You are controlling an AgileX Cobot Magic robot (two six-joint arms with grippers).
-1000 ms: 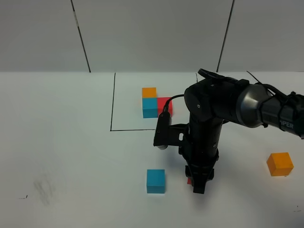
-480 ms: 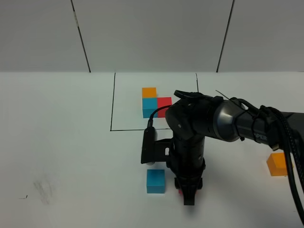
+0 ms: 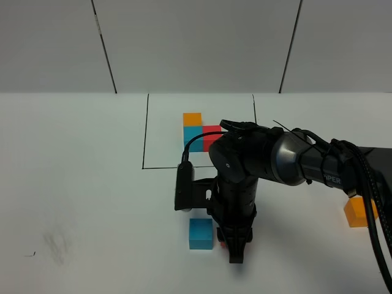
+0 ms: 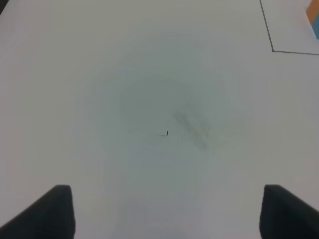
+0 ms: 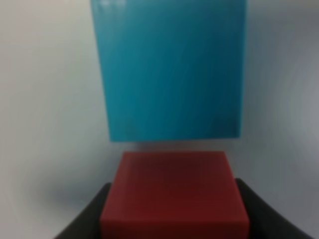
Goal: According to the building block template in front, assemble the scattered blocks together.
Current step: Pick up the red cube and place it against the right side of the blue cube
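1. The table (image 3: pixel 73 184) carried the template (image 3: pixel 199 135) at its far side: orange, blue and red cubes in a black frame.
2. My right arm (image 3: pixel 263 159) reached across the middle, its wrist pointing straight down.
3. The blue block (image 3: pixel 200 234) sat near the frame, and the orange block (image 3: pixel 357 211) lay well apart on the right.
4. My right claw (image 3: pixel 236 254) was clenched on the red block (image 5: pixel 174 194), just beside the blue one. I judged this the red-placing step, which called for setting it flush against the blue block's right side.
5. My left claw (image 4: pixel 172 211) hung open over bare table.
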